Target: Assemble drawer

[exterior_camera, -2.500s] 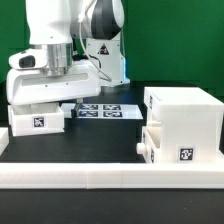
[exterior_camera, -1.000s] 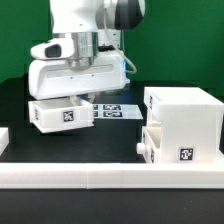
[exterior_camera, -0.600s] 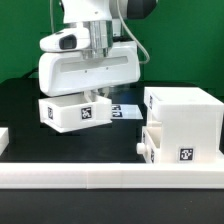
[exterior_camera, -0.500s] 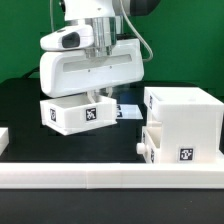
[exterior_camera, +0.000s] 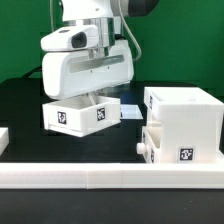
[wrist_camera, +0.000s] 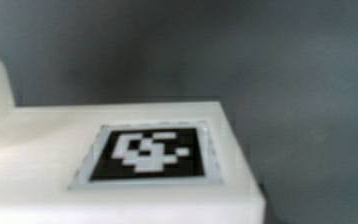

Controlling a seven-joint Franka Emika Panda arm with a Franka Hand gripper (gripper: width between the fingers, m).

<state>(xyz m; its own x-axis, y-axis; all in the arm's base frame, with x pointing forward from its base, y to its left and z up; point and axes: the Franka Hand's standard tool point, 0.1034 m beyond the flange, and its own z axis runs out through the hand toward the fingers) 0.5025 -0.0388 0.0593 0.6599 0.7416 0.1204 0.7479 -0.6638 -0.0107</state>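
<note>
My gripper (exterior_camera: 88,97) is shut on a small white open-top tray (exterior_camera: 82,114) and holds it above the black table, to the exterior view's left of the casing. The tray's side shows two black-and-white tags. One of my fingers can be seen reaching down from the hand into the tray. The large white casing (exterior_camera: 187,112) stands at the exterior view's right. A second tray (exterior_camera: 178,150) with a tag sits in its lower part and sticks out a little toward the held tray. In the wrist view, a white surface with a tag (wrist_camera: 149,152) fills the near field.
A long white rail (exterior_camera: 100,180) runs along the table's front edge. A green wall stands behind. The marker board lies behind the held tray and is almost wholly hidden. Bare black table (exterior_camera: 90,148) lies between the held tray and the rail.
My gripper has carried the tray from the exterior view's left toward the casing, and the tray has turned, so that two tagged sides now face the camera.
</note>
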